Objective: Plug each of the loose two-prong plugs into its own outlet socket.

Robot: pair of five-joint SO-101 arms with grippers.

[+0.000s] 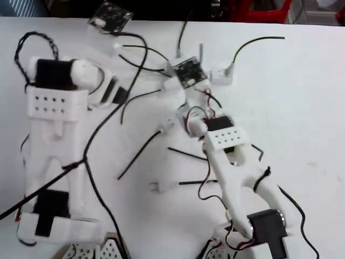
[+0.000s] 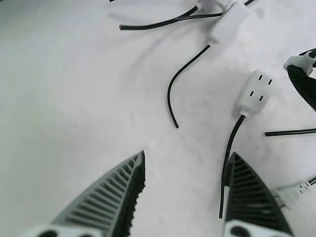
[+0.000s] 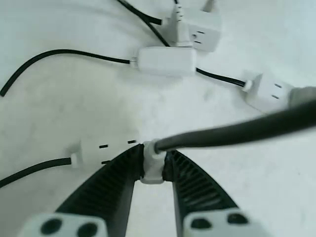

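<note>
Right tool is clenched on a white two-prong plug with a black cord, around the middle of the white desk. The plug sits just beside the end of a white slotted outlet socket on a black cord; can't tell if the prongs are in.

Left tool is released with jaws wide apart, above bare desk on the left half.

A second white two-prong plug on a black cord lies loose nearer the desk's front edge. Two more white outlet sockets lie toward the far edge, with a white inline box to the left of them.
</note>
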